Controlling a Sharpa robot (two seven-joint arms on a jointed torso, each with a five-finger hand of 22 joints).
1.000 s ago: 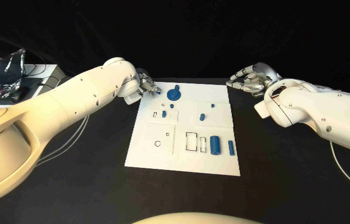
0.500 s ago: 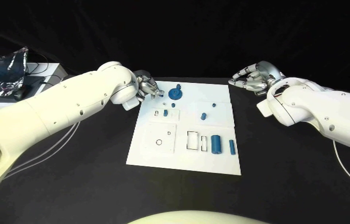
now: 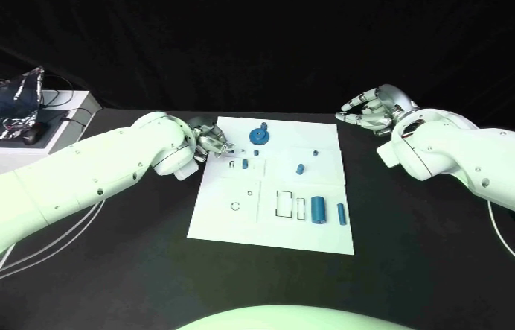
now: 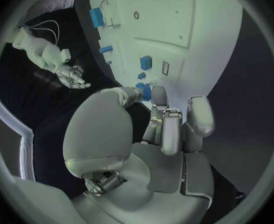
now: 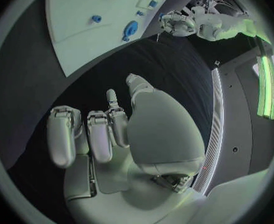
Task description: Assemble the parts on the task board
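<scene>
The white task board (image 3: 274, 218) lies in the middle of the black table (image 3: 129, 270), seen whole from the head camera. On its far end sits a round blue wheel-like part (image 3: 259, 135). Nearer the middle are a small blue block (image 3: 245, 164) beside a little slot, a tiny blue peg (image 3: 315, 152) and a short blue piece (image 3: 299, 170). Toward the near end a blue cylinder (image 3: 318, 208) and a slimmer blue bar (image 3: 341, 214) lie side by side, next to a rectangular recess (image 3: 282, 205). A round hole (image 3: 235, 206) marks the square panel at the board's left.

The left hand (image 3: 209, 139) hovers at the board's far left edge, near the wheel-like part. From the head its fingers are bunched and hard to read. The left wrist camera looks along the palm (image 4: 165, 134): the fingers are curled inward above the board (image 4: 193, 40), with a small blue piece held between them, and the small block (image 4: 146, 62) lies just beyond the fingertips. This view also catches the other hand (image 4: 71, 77) across the dark table.

The right hand (image 3: 370, 112) hangs off the board's far right corner, above the table. Its wrist camera shows the fingers (image 5: 87, 134) bent loosely inward and holding nothing, with the board's corner (image 5: 87, 30) and the left hand (image 5: 177, 24) further off.
</scene>
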